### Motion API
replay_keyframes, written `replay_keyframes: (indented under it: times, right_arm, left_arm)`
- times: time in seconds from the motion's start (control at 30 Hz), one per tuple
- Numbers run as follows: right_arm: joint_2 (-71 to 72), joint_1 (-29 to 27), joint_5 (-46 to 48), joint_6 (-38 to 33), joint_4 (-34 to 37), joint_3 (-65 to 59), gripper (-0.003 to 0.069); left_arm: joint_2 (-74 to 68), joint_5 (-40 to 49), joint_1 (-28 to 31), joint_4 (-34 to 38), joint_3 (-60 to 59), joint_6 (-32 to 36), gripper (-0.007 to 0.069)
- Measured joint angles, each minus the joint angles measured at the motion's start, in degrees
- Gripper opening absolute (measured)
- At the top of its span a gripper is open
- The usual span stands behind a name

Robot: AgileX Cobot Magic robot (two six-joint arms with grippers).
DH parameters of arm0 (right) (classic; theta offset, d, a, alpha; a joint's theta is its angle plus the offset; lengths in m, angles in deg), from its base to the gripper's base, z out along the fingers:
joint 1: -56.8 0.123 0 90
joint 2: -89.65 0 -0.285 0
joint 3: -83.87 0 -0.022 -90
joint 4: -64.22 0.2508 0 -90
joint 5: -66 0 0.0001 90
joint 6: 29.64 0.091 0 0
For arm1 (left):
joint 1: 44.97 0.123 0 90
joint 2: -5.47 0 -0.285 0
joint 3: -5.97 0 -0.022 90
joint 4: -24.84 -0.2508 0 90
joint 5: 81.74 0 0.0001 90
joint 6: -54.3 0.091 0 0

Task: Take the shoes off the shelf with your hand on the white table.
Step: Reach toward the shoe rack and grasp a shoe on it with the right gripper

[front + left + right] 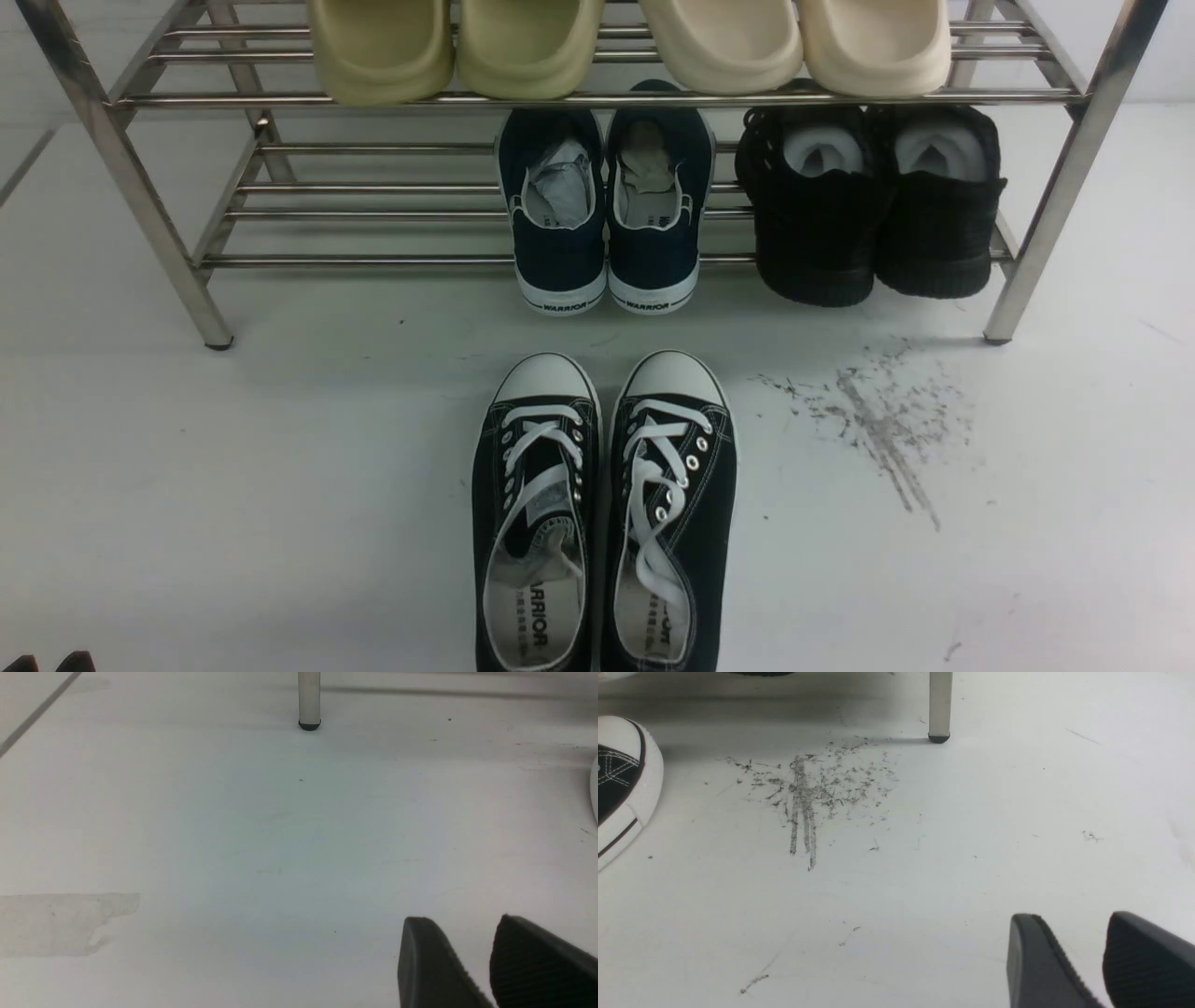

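The navy slip-on shoes (602, 219) stand side by side on the lower tier of the steel shelf (373, 261), heels toward me, with paper stuffing inside. My left gripper (51, 661) shows only as two black tips at the front view's bottom left corner. In the left wrist view it (462, 919) hangs over the bare white table (233, 835), jaws a little apart and empty. My right gripper (1071, 915) is out of the front view. It is also slightly open and empty, over the table near the grey scuff marks (808, 788). Both grippers are far from the shoes.
Black lace-up sneakers (602, 523) with white toe caps stand on the table in front of the shelf; one toe cap (621, 784) shows in the right wrist view. All-black chunky shoes (868, 205) sit right of the navy pair. Olive-green and cream slippers (625, 42) fill the top tier. Shelf legs (309, 700) (940, 704) stand ahead.
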Motion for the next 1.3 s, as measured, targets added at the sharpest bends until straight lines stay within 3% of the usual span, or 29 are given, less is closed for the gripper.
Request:
replay_keyframes:
  times: [0.63,0.9,0.97,1.3]
  right_arm:
    - [0.00,0.00,0.00,-0.01,1.02,0.00,0.0240]
    - [0.00,0.00,1.03,15.71,32.73,-0.32,0.0240]
    - [0.00,0.00,1.07,16.42,36.81,-0.47,0.0240]
    - [0.00,0.00,1.61,16.56,40.05,-0.59,0.0240]
  left_arm:
    - [0.00,0.00,0.00,0.00,0.00,0.00,0.0239]
    - [0.00,0.00,0.00,0.00,0.00,0.00,0.0239]
    - [0.00,0.00,0.00,0.00,0.00,0.00,0.0239]
    - [0.00,0.00,0.00,0.00,0.00,0.06,0.0239]
